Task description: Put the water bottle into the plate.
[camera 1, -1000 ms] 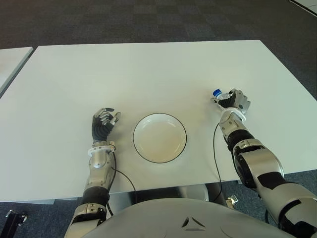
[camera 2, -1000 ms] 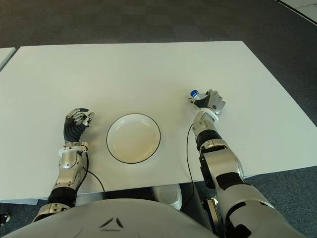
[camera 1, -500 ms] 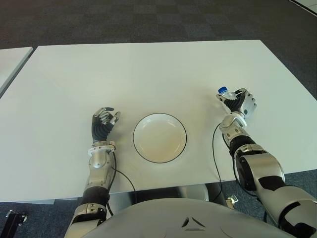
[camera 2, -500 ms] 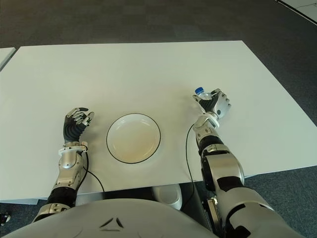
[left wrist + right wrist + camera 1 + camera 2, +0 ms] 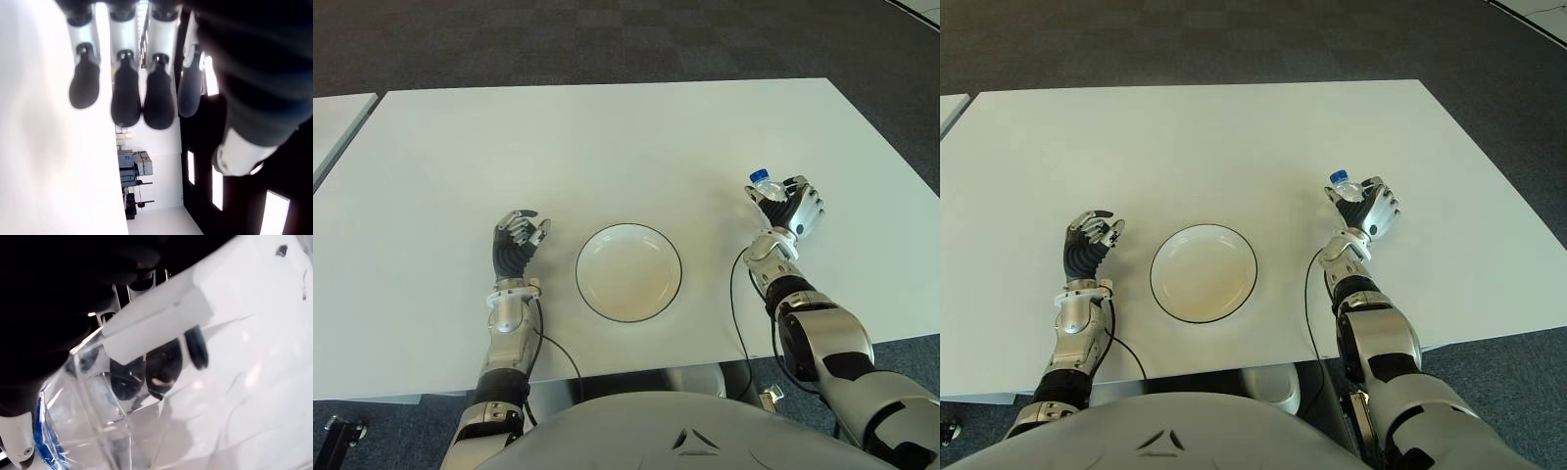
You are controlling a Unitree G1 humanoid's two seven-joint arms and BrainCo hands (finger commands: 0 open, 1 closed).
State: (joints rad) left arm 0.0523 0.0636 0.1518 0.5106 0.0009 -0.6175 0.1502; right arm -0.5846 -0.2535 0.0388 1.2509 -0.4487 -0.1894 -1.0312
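The right hand sits at the right of the head-camera frame, a little above mid-height, with its fingers wrapped around the water bottle. The bottle's blue cap pokes out at the upper left of the fist, tilted toward the frame's centre. In the right wrist view, clear plastic fills most of the picture, dark fingertips show pressed against it through the wall, and a strip of blue shows at the lower left edge. Whether the bottle's base touches the table cannot be determined; the hand hides it.

The plate, white with a thin dark rim, lies in the lower centre of the frame, well apart from the bottle and to its lower left. Nothing lies in it.

The left hand shows at the lower left, just beside the plate on its left side. Its fingers are loosely bent, palm facing the plate, and hold nothing; the left wrist view shows four dark fingertips hanging free over the white surface.

A dark cable runs along the right forearm, between plate and arm, down to the near table edge.
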